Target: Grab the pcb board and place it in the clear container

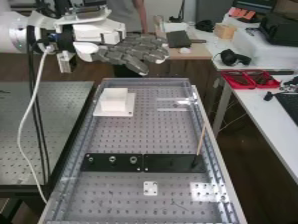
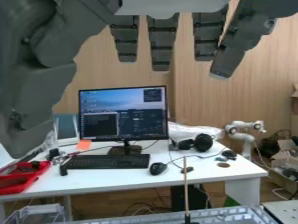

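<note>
One small white plate with holes (image 1: 151, 188) sits nearest on the perforated grey metal worktop (image 1: 126, 135), flat and on its own. Just past it you've got two flat black rectangular panels (image 1: 169, 164) lying side by side, the left one with small round metal pieces (image 1: 112, 159) on it and the right one with a thin tan stick (image 1: 201, 140) standing up near its outer end.

Further up, a white block (image 1: 115, 95) rests on a white square base (image 1: 100, 111) on the left, and the clear container (image 1: 174, 108) is over on the right, apart from it. Honestly can't tell which piece, if any, is the pcb board.

The dark grey hand (image 1: 136, 52) hangs in the air around the far end, left of centre, fingers pretty much straight and spread with gaps between them.

Off to the right there's a white desk (image 1: 256, 105) with red trays (image 1: 249, 79) and black headphones (image 1: 233, 57), plus a monitor (image 2: 124, 114), black keyboard (image 2: 106, 161) and mouse (image 2: 157, 168) in the wrist view.
</note>
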You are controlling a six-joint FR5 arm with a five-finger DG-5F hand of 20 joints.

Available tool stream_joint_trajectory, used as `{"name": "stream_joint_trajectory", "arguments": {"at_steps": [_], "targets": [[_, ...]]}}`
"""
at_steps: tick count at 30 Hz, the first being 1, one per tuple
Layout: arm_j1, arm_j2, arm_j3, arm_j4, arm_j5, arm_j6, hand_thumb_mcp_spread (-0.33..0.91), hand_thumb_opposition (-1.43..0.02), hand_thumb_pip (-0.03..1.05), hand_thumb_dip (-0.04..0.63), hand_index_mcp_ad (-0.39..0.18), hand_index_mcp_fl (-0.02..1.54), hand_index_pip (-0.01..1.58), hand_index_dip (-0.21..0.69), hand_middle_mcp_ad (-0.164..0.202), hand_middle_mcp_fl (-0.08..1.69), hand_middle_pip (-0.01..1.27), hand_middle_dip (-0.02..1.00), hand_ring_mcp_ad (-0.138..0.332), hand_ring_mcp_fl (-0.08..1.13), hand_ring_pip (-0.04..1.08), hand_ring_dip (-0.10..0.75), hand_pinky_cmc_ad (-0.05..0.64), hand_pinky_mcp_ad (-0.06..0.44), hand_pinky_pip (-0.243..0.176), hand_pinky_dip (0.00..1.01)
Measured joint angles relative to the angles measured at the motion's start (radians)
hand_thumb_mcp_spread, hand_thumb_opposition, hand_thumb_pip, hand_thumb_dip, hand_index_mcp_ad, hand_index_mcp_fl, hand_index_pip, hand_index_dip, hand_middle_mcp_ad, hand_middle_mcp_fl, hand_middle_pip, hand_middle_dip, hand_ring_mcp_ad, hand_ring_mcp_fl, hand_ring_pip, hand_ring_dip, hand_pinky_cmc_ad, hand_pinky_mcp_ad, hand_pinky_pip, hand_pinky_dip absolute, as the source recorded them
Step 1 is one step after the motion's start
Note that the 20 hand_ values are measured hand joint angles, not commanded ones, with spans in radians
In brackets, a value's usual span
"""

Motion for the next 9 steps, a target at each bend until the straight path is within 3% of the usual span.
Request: {"name": "stream_joint_trajectory", "arguments": {"at_steps": [9], "targets": [[0.004, 0.005, 0.006, -0.021, -0.002, -0.005, 0.21, -0.71, 0.46, 0.066, -0.087, 0.04, 0.1, 0.157, 0.068, 0.04, 0.12, 0.16, 0.244, 0.0, 0.1, 0.03, 0.316, 0.185, -0.08, 0.56]]}}
